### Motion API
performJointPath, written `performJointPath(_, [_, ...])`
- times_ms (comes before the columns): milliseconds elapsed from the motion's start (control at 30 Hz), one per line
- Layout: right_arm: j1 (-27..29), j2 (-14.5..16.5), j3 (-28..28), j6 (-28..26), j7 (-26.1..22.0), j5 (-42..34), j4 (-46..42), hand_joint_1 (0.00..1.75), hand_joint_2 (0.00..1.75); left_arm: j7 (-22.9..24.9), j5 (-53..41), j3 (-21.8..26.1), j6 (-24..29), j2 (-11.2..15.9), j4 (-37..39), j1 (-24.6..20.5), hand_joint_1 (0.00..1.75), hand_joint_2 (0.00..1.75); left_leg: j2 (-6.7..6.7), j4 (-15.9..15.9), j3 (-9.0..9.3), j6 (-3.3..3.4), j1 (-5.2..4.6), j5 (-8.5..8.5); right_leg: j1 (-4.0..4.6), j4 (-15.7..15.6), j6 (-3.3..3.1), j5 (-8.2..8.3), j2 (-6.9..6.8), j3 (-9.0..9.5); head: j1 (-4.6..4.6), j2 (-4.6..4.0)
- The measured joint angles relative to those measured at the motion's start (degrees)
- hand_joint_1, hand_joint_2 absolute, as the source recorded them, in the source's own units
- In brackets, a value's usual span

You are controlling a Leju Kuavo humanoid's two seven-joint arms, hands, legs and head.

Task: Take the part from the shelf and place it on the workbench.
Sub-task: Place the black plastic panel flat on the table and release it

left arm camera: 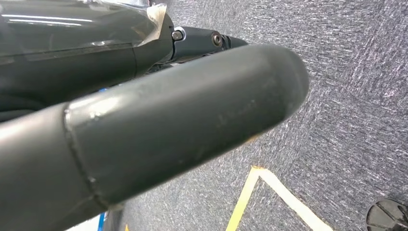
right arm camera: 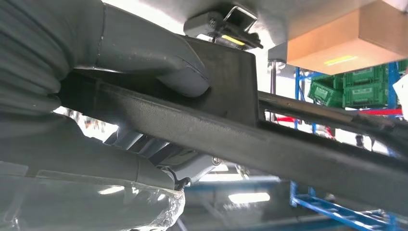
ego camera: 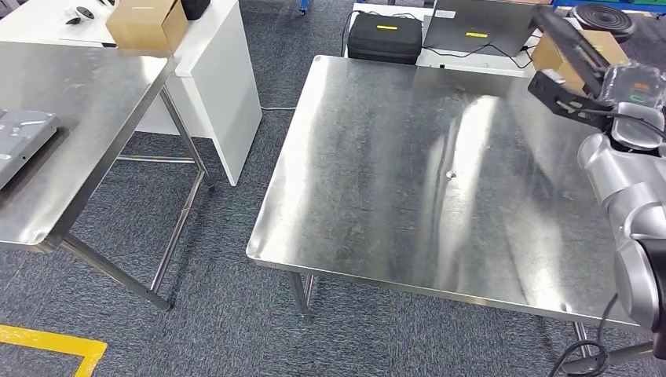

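The part [ego camera: 567, 43] is a long flat black piece. My right hand [ego camera: 632, 90] grips it above the far right corner of the steel workbench [ego camera: 408, 173]. In the right wrist view the thumb [right arm camera: 159, 57] presses on the black part [right arm camera: 269, 144], which runs on past the hand. My left hand [left arm camera: 168, 125] hangs over grey carpet with nothing in it, its thumb and dark fingers stretched out.
A second steel table [ego camera: 78, 102] at the left carries a grey metal piece [ego camera: 20, 133]. Behind it, a white cabinet [ego camera: 224, 78] bears a cardboard box [ego camera: 145, 23]. A black case [ego camera: 385, 35] sits beyond the workbench. Yellow tape [ego camera: 55, 343] marks the floor.
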Motion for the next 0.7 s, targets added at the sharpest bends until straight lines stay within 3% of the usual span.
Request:
performJointPath(233, [-0.01, -0.32, 3.93, -0.09, 0.75, 1.74, 1.80, 1.75, 1.75, -0.01, -0.01, 0.00, 0.03, 0.10, 0.00, 0.17, 0.00, 0.00, 0.00, 0.00, -0.01, 0.01, -0.03, 0.00, -0.03, 0.00, 0.00, 0.00, 0.00, 0.00, 0.01, 0.00])
performJointPath(467, [-0.07, -0.42, 8.20, -1.48, 6.22, 10.70, 2.96, 1.75, 1.75, -0.44, 0.14, 0.04, 1.20, 0.25, 0.00, 0.17, 0.00, 0.00, 0.01, 0.00, 0.00, 0.01, -0.03, -0.01, -0.02, 0.00, 0.00, 0.00, 0.01, 0.00, 0.00, 0.00])
performJointPath(700, [-0.24, -0.31, 10.59, -1.97, 6.77, 13.26, 3.92, 1.75, 1.75, -8.99, 3.03, 0.87, 0.42, 0.25, 0.00, 0.18, 0.00, 0.00, 0.00, 0.00, 0.00, 0.00, -0.02, 0.00, -0.02, 0.00, 0.00, 0.00, 0.00, 0.00, 0.01, 0.00])
